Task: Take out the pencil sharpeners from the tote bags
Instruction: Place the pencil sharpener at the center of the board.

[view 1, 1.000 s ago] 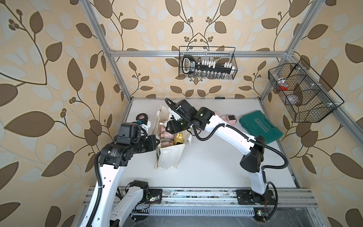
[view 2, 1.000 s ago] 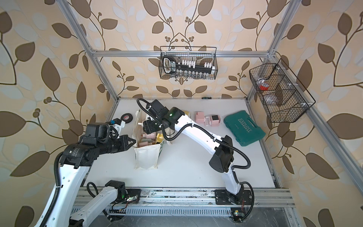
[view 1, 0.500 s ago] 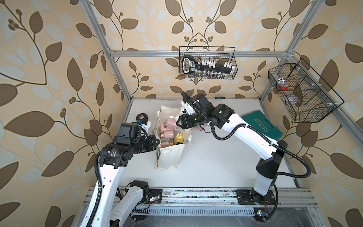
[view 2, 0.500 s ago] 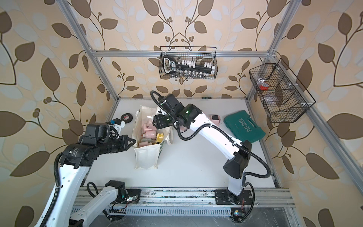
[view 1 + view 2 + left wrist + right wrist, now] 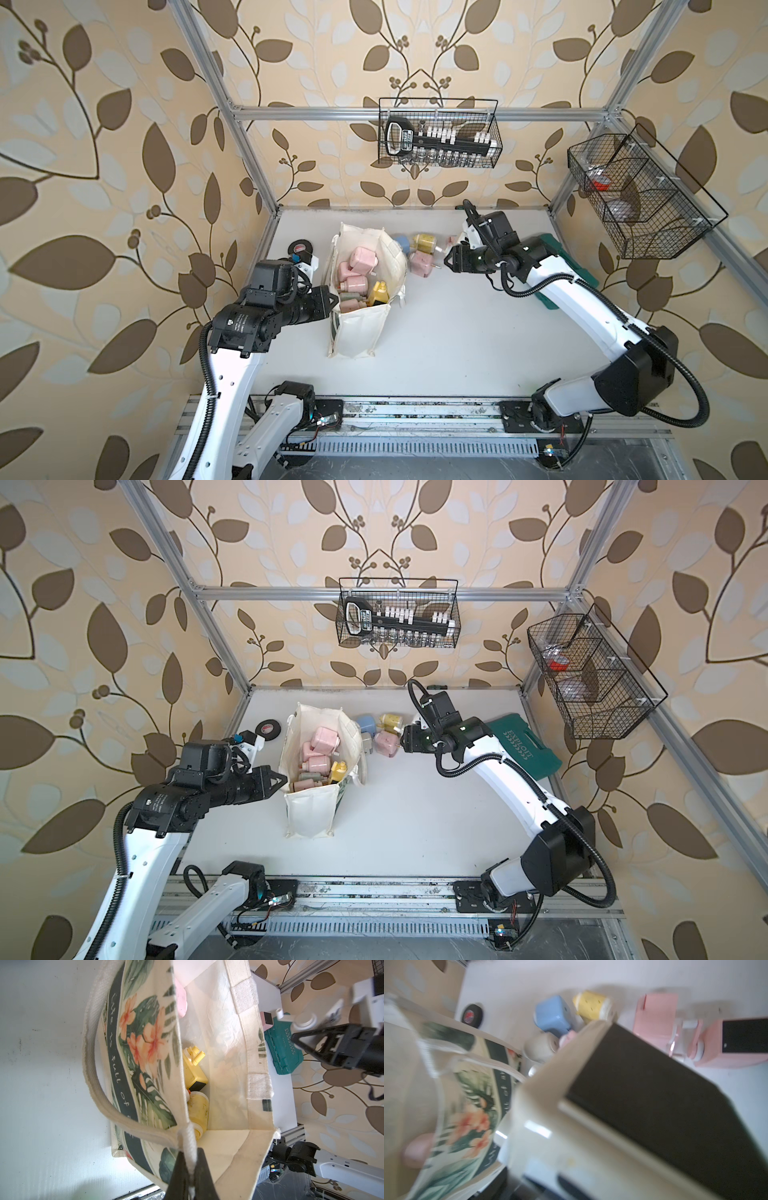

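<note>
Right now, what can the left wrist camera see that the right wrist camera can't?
Only the left wrist view shows the left end effector pinching the rim of the cream canvas tote bag, two yellow boxy plastic pencil sharpeners inside it, and the flat teal plastic case. Only the right wrist view shows a cream boxy plastic pencil sharpener very close up, a light blue plastic pencil sharpener and a black tape roll. Both show the tote bag's green leaves and pink flowers.
</note>
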Motion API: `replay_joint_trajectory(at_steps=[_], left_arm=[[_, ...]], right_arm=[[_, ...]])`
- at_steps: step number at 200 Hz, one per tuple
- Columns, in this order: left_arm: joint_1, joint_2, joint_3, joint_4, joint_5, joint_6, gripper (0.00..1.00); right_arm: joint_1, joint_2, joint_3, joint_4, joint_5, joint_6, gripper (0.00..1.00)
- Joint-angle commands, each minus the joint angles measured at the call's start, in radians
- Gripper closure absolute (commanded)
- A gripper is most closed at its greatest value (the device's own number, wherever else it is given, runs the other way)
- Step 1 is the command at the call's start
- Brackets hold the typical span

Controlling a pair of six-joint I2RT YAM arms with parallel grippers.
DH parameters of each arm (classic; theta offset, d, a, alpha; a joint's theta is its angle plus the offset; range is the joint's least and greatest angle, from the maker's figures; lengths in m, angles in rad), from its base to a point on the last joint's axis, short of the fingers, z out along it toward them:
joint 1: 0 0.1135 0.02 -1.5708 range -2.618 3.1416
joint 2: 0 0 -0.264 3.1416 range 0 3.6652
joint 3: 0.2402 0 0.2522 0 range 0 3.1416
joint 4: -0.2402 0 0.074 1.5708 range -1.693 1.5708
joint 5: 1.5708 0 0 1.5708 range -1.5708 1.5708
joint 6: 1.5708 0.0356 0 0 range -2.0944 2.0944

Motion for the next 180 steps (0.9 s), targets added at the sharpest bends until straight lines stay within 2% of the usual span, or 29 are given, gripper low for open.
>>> replay_joint_trajectory(at_steps=[1,63,96,122,129,159,180], left_arm=[[-0.006,-0.033,0.027,0.063,0.034,0.027,1.0],[-0.006,-0.036,0.036,0.052,0.035,0.027,1.0],[-0.006,-0.035,0.033,0.054,0.038,0.027,1.0],[-0.006,-0.033,0.033,0.057,0.04,0.026,1.0],[-0.006,-0.033,0.033,0.057,0.041,0.027,1.0],[-0.006,-0.035,0.03,0.059,0.041,0.024,1.0],[-0.006,-0.04,0.025,0.06,0.041,0.021,1.0]], right_arm=[[-0.012,0.066,-0.058,0.091,0.029,0.005,0.59],[-0.028,0.333,-0.038,0.126,0.093,-0.019,0.59],[-0.028,0.398,-0.038,0.142,0.096,-0.018,0.58],[-0.033,0.434,-0.03,0.142,0.091,-0.02,0.53],[-0.033,0.436,-0.027,0.14,0.083,-0.022,0.49],[-0.032,0.393,-0.027,0.122,0.07,-0.02,0.2],[-0.029,0.328,-0.03,0.103,0.061,-0.014,0.11]])
